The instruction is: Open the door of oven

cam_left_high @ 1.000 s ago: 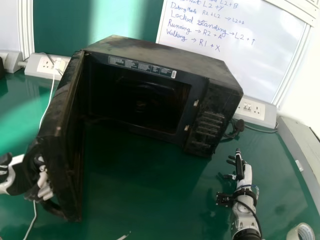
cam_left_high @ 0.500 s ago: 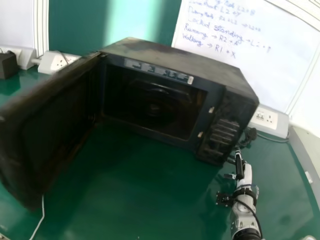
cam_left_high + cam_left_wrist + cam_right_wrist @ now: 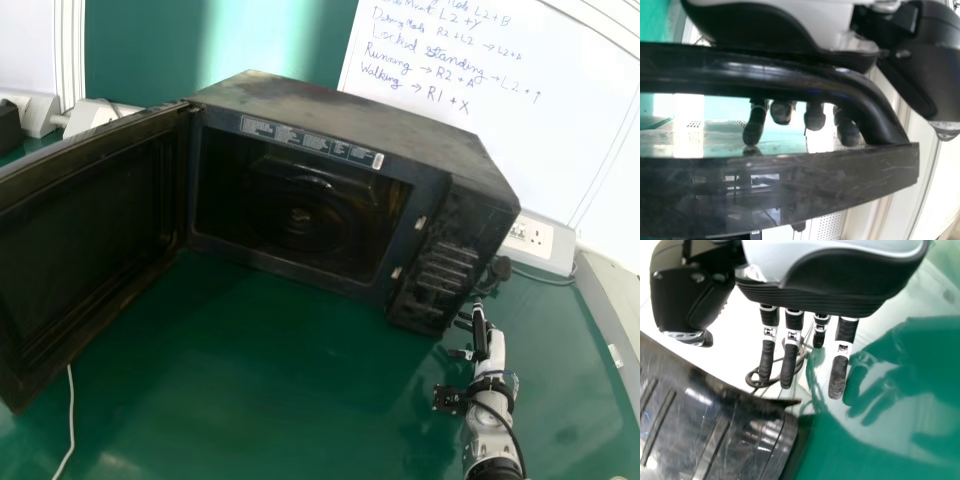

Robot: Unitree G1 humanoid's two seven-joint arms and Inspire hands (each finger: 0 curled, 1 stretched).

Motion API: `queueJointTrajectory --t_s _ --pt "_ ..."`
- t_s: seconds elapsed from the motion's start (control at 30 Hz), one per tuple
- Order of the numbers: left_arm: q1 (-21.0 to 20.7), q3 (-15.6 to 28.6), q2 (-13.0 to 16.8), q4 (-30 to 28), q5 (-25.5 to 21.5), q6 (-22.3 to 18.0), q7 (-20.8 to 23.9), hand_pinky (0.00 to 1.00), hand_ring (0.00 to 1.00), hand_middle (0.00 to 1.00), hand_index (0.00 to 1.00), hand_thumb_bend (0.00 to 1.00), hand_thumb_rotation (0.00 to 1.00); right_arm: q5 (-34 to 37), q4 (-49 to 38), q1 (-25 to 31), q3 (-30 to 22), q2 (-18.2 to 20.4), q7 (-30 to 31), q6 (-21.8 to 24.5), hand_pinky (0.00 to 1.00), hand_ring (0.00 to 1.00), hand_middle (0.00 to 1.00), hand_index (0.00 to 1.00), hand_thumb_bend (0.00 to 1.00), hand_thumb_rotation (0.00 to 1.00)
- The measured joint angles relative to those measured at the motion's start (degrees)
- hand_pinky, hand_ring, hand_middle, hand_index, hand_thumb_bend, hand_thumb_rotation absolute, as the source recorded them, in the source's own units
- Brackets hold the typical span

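Note:
The black oven stands in the head view with its door swung wide to the left and its dark cavity exposed. In the left wrist view, my left hand is shut on the curved black handle, its fingers hooked past the bar beside the door's edge. My right hand lies by the oven's lower right corner in the head view. Straight fingers show the right hand open in the right wrist view, beside the oven body and holding nothing.
A green table carries the oven. Behind it are a whiteboard and a socket box. The oven's dark plug and cable lie at its right. A white cable runs below the door.
The door has swung farther outward to the left, and my left hand has left the head view. The head view has shifted, placing the oven slightly farther right. My right hand stays put.

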Motion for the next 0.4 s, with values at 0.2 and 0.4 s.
queueJointTrajectory --t_s 0.2,0.4 --pt "-1.35 0.00 -2.26 0.02 1.45 -3.86 4.66 0.29 0.45 0.50 0.52 0.98 0.88 -0.01 0.00 0.00 -0.13 -0.04 0.01 0.00 0.37 0.47 0.66 0.66 0.71 1.00" --pt "-2.54 0.00 -4.91 -0.02 3.88 -8.37 9.49 0.36 0.56 0.63 0.60 1.00 0.90 -0.04 -0.01 0.00 -0.12 -0.04 0.01 0.00 0.37 0.48 0.66 0.66 0.68 1.00"
